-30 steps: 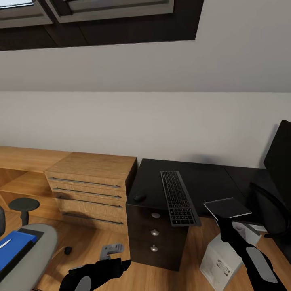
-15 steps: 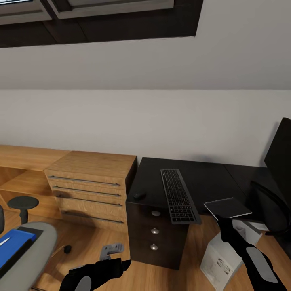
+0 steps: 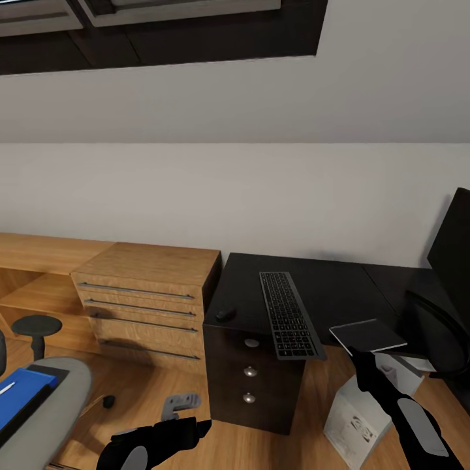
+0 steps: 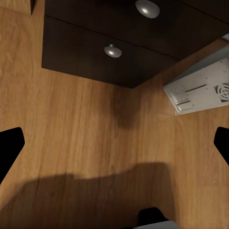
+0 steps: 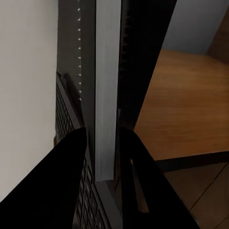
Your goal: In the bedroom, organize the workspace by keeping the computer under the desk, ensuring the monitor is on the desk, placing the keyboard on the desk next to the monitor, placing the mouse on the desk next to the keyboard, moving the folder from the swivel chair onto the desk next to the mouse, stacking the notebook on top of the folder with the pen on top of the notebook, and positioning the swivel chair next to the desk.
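Observation:
The black desk (image 3: pixel 326 287) stands ahead with the keyboard (image 3: pixel 287 313) lying lengthwise on it and the mouse (image 3: pixel 225 314) near its left edge. My right gripper (image 3: pixel 360 356) is shut on the near edge of the dark grey notebook (image 3: pixel 367 335), held level at the desk's front edge, right of the keyboard. The right wrist view has the notebook's pale edge (image 5: pixel 106 95) pinched between both fingers (image 5: pixel 62 181). My left gripper (image 3: pixel 199 427) hangs open low over the floor. At lower left the swivel chair (image 3: pixel 49 411) carries the blue folder (image 3: pixel 23 391) and pen (image 3: pixel 5 389). The monitor (image 3: pixel 452 251) stands at the right edge. The computer (image 3: pixel 359 421) sits on the floor.
Light oak drawers (image 3: pixel 147 307) with bar handles adjoin the desk's left side. The desk's dark drawer unit (image 3: pixel 251 382) with round knobs faces me; its knobs (image 4: pixel 112 50) and the computer (image 4: pixel 200 86) lie beyond the open left fingers. Wood floor (image 4: pixel 95 143) spreads beneath.
The whole picture has shifted slightly, so the chair and folder sit a little nearer the left edge. Both arms and the held notebook keep the same pose.

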Robot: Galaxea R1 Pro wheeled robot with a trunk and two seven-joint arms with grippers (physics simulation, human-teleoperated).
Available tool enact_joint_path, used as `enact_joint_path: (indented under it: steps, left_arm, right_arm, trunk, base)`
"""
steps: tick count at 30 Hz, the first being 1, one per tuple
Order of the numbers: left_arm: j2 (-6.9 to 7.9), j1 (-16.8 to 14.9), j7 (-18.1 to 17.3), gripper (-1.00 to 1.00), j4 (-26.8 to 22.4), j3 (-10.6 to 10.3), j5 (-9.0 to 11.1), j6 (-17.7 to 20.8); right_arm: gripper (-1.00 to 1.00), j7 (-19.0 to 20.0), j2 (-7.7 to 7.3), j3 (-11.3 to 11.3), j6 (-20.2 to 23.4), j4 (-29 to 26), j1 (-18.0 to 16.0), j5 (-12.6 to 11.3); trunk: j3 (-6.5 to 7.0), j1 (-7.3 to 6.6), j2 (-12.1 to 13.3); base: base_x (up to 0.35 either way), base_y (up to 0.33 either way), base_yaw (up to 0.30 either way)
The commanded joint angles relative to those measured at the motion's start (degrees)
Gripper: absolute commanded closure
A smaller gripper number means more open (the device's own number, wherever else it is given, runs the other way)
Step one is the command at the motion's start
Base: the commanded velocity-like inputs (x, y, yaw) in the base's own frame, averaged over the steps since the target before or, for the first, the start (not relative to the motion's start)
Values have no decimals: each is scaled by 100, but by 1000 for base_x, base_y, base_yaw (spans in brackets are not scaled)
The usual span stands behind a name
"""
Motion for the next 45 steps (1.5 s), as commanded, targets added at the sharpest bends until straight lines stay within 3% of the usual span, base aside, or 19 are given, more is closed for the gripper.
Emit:
enact_joint_path:
  steps: [1,7,8,35,45]
  left_arm:
    - [5,-5,55,-100,-2,-12,59,9]
    - [5,-5,54,-100,16,-15,57,9]
    - [8,-5,52,-100,17,-15,56,9]
    - [26,-5,51,-100,168,6,65,1]
    - [28,-5,51,-100,396,41,65,9]
  right_arm:
    - [100,15,2,-16,36,1,-4,-26]
    - [100,11,2,-16,36,1,-4,-26]
    - [-100,9,2,-16,36,1,-4,-26]
    - [-100,7,-5,-16,36,1,-4,-26]
    - [-100,7,-7,-16,36,1,-4,-26]
  trunk:
    - [-6,0,-3]
    - [-6,0,-3]
    - [-6,0,-3]
    - [-6,0,-3]
    - [-6,0,-3]
  base:
    - [0,0,0]
    - [0,0,0]
    - [0,0,0]
    - [-3,0,0]
    - [-286,0,0]
